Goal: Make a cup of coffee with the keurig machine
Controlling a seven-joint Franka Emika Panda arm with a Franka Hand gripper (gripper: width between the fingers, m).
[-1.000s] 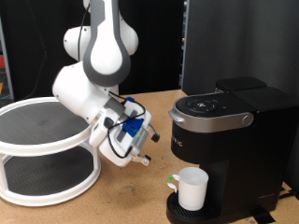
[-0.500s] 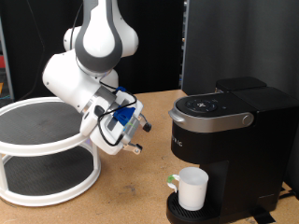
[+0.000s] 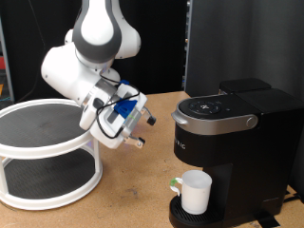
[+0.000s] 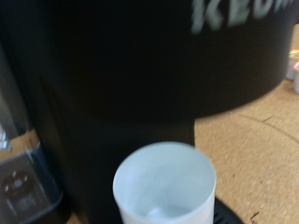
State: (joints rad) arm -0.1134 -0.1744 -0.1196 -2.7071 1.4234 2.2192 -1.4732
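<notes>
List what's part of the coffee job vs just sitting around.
Job:
- white mug with a green bit at the handle, on the drip base
- boxy matte black Keurig machine, lid shut
- pincer, in the air beside the machine

Lying about:
- white two-tier round rack

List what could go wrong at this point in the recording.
The cup stands under the closed keurig machine; in the wrist view it sits slightly off-centre under the brew head, so coffee might miss it. The hand hangs in the air between the machine and the white tiered stand, holding nothing; a swing towards either could bump it. A bump to the machine might shift the cup on the drip base.
</notes>
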